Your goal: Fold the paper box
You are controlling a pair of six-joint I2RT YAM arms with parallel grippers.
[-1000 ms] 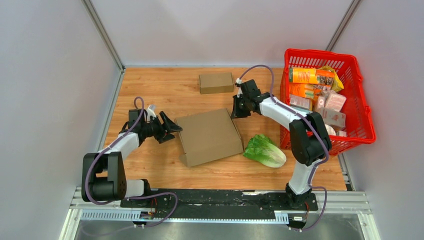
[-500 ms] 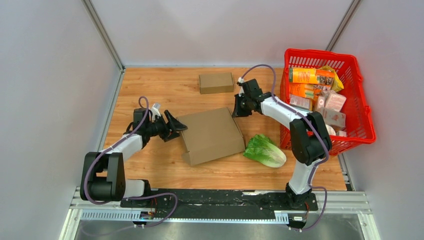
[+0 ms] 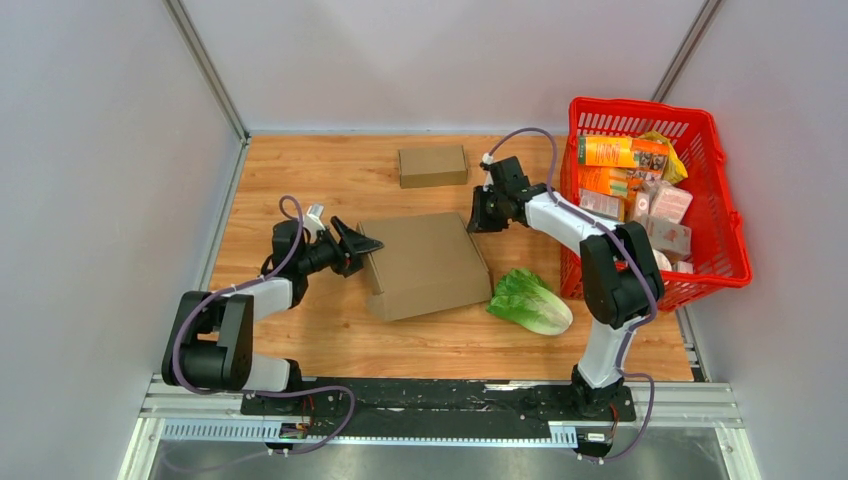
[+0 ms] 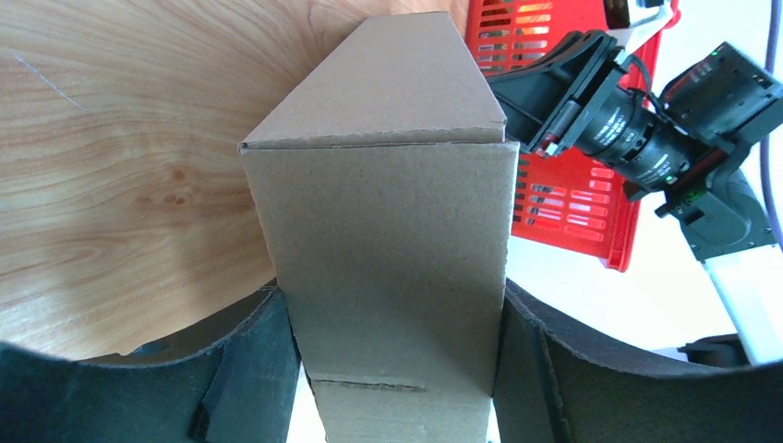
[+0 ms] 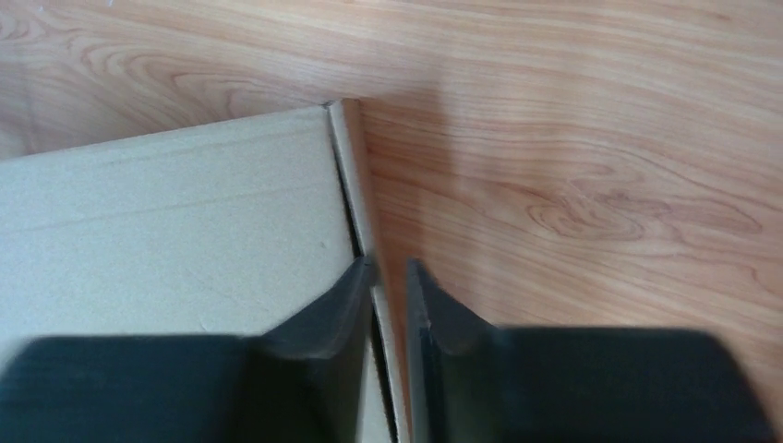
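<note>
While paper box (image 3: 425, 265) lies tilted, long axis left-right, left fingers (image 4: 242, 369) straddle end, right fingers (image 5: 323, 314) flank edge; grips unclear.

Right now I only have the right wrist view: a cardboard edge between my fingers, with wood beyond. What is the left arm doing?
Observer: The left arm's fingers stand wide on either side of the opposite end of the tilted brown cardboard box. I cannot tell whether they press it.
Operator: Is anything close to the box on my side?
Observer: A green lettuce head lies at its near right corner, touching it or just off it.
Operator: And beyond my fingers?
Observer: A small closed brown cardboard box sits apart, toward the far edge of the table.
</note>
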